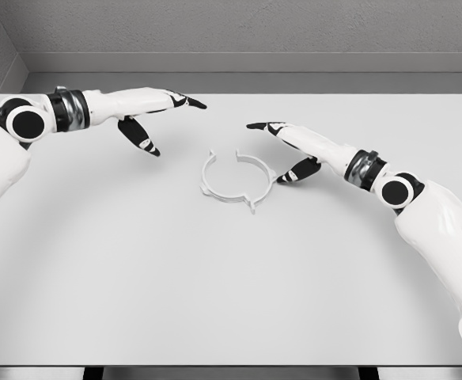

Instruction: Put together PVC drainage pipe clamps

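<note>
Centrally on the white table (pixel 136 277) lies the white pipe clamp (pixel 236 180), no legible markings. Left hand (pixel 148 111) and right hand (pixel 294 146) hover either side, fingers extended, grasping nothing; right thumb just beside the clamp.

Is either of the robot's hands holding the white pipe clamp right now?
No: the pipe clamp lies on the table between the open left hand and right hand.

Flat pale grey rectangular table (pixel 136 301), matte top. 1 white plastic ring-shaped pipe clamp (pixel 236 179) lies flat near centre, gap at its far side.
</note>
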